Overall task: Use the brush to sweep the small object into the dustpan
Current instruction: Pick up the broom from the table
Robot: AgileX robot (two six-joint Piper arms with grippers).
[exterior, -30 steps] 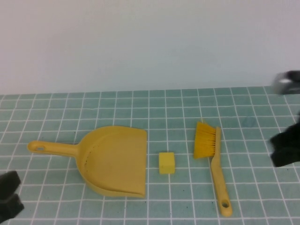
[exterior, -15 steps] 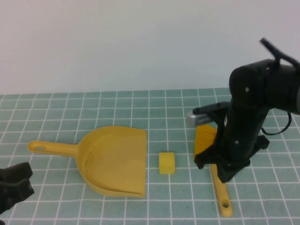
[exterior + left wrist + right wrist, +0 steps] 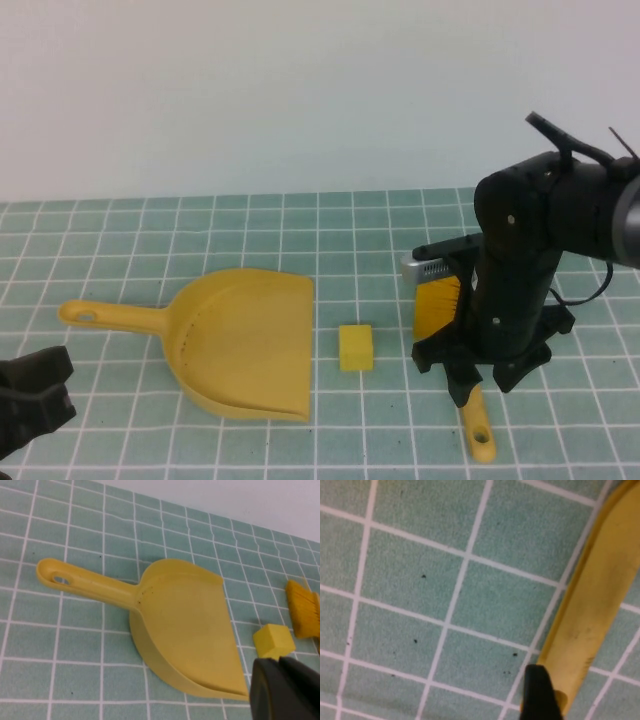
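Two arms appear in the high view. The right gripper (image 3: 482, 376) hangs over the brush (image 3: 455, 345) handle with jaws apart; the block (image 3: 356, 347) lies to its left, the dustpan (image 3: 240, 340) beyond. The left gripper (image 3: 30, 400) sits parked at the near-left corner, its jaws together. A second ago the right arm stood at the table's edge.

Left wrist view: dustpan (image 3: 165, 625), block (image 3: 273, 640) and bristles (image 3: 302, 607) lie ahead.

Right wrist view: one fingertip (image 3: 537, 692) stands beside the handle (image 3: 592, 610). A good grasp likely needs the jaws centred astride the handle before closing.
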